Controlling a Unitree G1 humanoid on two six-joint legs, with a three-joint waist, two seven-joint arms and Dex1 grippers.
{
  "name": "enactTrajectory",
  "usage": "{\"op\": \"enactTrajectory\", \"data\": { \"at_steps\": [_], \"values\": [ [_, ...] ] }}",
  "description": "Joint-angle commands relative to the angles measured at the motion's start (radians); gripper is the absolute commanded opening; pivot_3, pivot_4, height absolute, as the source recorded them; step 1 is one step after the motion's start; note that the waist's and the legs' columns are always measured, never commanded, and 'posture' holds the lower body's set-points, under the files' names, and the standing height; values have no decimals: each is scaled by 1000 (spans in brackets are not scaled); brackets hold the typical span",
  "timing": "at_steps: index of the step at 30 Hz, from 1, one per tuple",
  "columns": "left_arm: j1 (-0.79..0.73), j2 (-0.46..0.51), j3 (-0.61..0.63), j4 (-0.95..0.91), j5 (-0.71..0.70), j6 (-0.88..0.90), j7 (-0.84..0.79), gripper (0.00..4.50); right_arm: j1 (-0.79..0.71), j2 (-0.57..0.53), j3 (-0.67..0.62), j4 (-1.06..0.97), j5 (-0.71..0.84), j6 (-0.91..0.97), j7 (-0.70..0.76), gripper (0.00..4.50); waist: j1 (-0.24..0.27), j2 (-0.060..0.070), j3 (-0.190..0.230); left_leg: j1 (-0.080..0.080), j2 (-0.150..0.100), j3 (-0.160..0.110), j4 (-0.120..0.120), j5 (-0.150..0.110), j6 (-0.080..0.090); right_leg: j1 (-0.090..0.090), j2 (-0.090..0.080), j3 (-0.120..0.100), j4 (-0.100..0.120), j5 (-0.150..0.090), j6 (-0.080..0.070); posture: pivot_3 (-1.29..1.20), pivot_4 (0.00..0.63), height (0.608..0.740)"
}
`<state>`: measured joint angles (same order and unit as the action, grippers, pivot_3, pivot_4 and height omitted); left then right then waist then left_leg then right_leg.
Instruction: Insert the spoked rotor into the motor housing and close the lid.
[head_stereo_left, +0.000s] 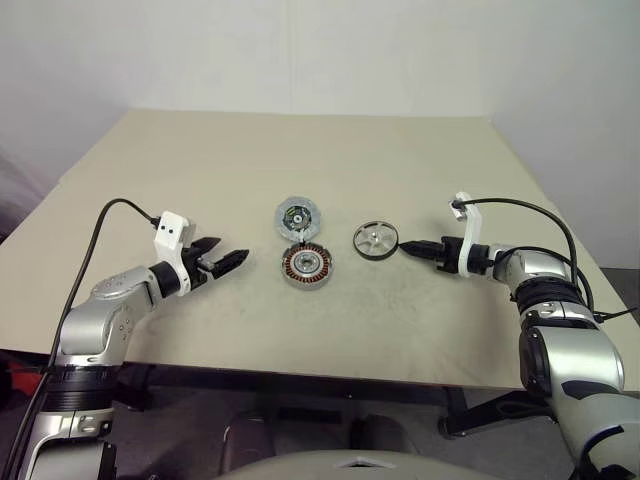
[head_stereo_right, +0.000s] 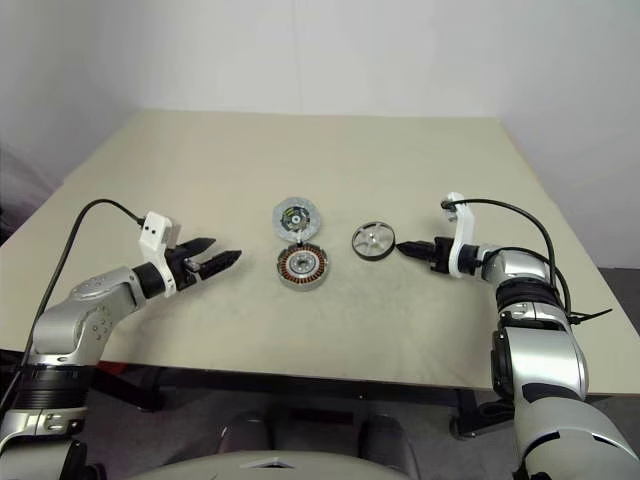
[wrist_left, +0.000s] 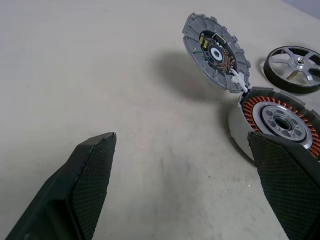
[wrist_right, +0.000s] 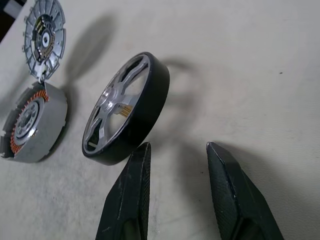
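The rotor (head_stereo_left: 375, 240) is seen lying flat on the table (head_stereo_left: 300, 160), just to the right of the housing (head_stereo_left: 306, 264), with a small gap of bare table between the two. It has not been inserted.

Taken from the left, with the housing as the landmark: the left gripper (head_stereo_left: 222, 257) is held well to the left of the housing, low over the table and pointed toward it. Its fingers (wrist_left: 90, 175) are spread wide apart and nothing is held between them. In the left wrist view the housing is seen partly behind one fingertip, but no contact can be made out.

The housing itself is set near the middle of the table, its copper-brown windings and silver centre turned upward and left uncovered.

The lid (head_stereo_left: 299, 216) is found just behind the housing, at its far edge. It is swung open and tilted up, so that its dark face with small green and yellow parts is shown. It appears to be joined to the housing's rim by a small white piece (wrist_left: 239, 80).

To the right of the housing, past the rotor, the right gripper (head_stereo_left: 405, 247) is pointed at the rotor's right edge. Its fingers (wrist_right: 131, 195) are parted a little and clamped on nothing; one tip is seen right at the rotor's dark rim, though whether it touches cannot be told.
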<state>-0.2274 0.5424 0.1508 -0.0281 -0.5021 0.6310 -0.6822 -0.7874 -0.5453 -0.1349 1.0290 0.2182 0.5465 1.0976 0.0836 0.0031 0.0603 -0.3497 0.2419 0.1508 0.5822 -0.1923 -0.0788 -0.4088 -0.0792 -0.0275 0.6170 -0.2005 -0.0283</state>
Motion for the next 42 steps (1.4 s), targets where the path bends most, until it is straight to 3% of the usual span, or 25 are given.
{"op": "enactTrajectory", "data": {
  "at_steps": [1,14,21,27,37,40,42],
  "values": [
    [-7,16,20,-37,0,-8,1,4500,-21,-19,-17,5,8,-14,-7,1950,2,0,0,0,0,0,0,0,0,0,0,0,0,0,0,0,0,740],
    [-19,10,6,-28,4,-12,-4,4500,-106,-66,-86,133,1,-125,-227,1950,13,0,0,0,-1,0,1,0,0,0,-1,-1,1,0,0,0,0,740],
    [-20,12,4,-25,5,-11,-6,4500,-151,-34,-138,62,90,47,-115,1950,11,0,0,0,0,0,1,0,0,-2,-1,0,1,0,0,0,0,740],
    [-15,10,4,-28,6,-11,-4,4500,-65,11,-103,-118,119,188,-75,1950,14,0,0,0,0,0,1,0,0,-2,0,0,1,0,0,0,0,740],
    [-8,15,8,-31,7,-10,-5,4500,15,13,-78,-174,120,228,-75,1950,14,0,0,0,-1,0,1,0,-1,-2,-1,-1,1,0,0,0,0,740],
    [-12,18,9,-28,8,-11,-7,4500,27,20,-75,-204,125,239,-68,2526,13,0,0,0,0,0,0,0,-1,-1,-1,0,1,0,0,0,0,740],
    [-14,19,8,-26,9,-12,-7,4500,43,27,-69,-240,129,249,-63,3178,14,0,0,0,0,0,0,0,-1,-1,-1,0,1,0,0,0,0,740]
  ]
}}
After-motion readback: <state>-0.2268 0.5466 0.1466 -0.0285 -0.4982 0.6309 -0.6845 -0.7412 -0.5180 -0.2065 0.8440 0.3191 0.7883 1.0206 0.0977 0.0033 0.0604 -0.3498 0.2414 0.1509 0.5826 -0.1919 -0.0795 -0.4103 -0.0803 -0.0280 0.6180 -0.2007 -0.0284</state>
